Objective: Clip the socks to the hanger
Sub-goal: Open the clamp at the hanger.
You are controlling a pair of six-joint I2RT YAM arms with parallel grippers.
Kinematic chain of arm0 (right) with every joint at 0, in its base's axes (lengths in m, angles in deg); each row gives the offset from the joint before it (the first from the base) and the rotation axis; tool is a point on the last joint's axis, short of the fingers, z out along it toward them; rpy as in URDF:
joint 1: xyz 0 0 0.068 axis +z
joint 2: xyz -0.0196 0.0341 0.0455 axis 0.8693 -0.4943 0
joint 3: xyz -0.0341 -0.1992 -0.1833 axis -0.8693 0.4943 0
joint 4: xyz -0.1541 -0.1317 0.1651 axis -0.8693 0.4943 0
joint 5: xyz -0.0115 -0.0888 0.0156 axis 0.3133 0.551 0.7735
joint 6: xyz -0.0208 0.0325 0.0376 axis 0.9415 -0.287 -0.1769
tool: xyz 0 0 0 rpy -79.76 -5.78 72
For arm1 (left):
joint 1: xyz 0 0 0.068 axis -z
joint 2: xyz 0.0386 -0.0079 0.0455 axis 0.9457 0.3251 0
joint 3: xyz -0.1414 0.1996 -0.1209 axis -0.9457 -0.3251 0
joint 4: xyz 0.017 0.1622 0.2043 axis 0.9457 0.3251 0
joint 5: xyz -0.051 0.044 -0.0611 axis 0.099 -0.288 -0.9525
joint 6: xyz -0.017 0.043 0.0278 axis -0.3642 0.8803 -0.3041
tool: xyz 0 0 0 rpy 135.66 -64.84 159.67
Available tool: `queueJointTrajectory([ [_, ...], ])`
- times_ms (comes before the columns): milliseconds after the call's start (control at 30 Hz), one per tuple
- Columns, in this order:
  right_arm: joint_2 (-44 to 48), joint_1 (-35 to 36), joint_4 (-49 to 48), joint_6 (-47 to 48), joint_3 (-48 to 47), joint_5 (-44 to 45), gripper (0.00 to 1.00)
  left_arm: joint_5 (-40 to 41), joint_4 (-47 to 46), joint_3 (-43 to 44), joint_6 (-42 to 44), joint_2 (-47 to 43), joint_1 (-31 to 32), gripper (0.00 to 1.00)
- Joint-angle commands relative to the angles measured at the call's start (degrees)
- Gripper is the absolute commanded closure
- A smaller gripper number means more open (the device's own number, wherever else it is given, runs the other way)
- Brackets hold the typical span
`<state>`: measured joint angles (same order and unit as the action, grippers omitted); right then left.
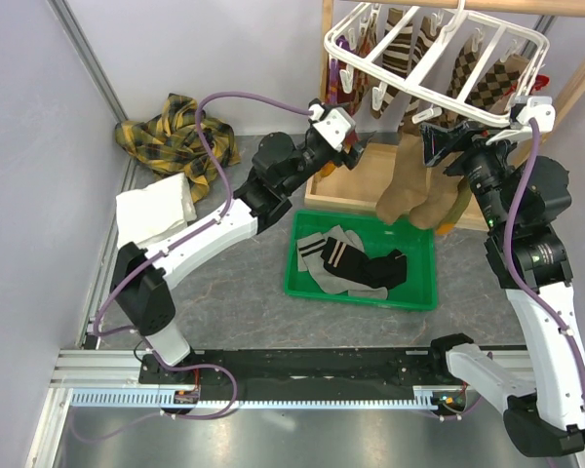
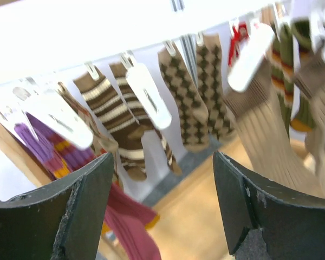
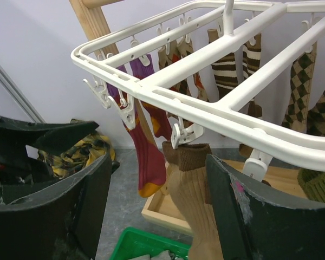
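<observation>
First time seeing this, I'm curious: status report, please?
Left tool open, right tool open, both raised by the hanger. Tan sock hangs clipped ahead of right tool; more socks in green bin. Nothing seen blocking.

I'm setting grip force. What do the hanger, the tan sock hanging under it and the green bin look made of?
Hanger: smooth white plastic, moulded bars. Tan sock: soft ribbed knit; fibre unclear. Green bin: probably rigid plastic, thin smooth walls.
</observation>
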<state>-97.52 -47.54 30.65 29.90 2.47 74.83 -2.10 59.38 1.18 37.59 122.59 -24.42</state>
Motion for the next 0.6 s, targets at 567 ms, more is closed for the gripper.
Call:
queueJointTrajectory([
  [567,2.76,4.30,-1.53,4.34,-0.98,2.13,0.22,3.68,-11.40,16.86,-7.88,14.71,-1.26,0.30],
])
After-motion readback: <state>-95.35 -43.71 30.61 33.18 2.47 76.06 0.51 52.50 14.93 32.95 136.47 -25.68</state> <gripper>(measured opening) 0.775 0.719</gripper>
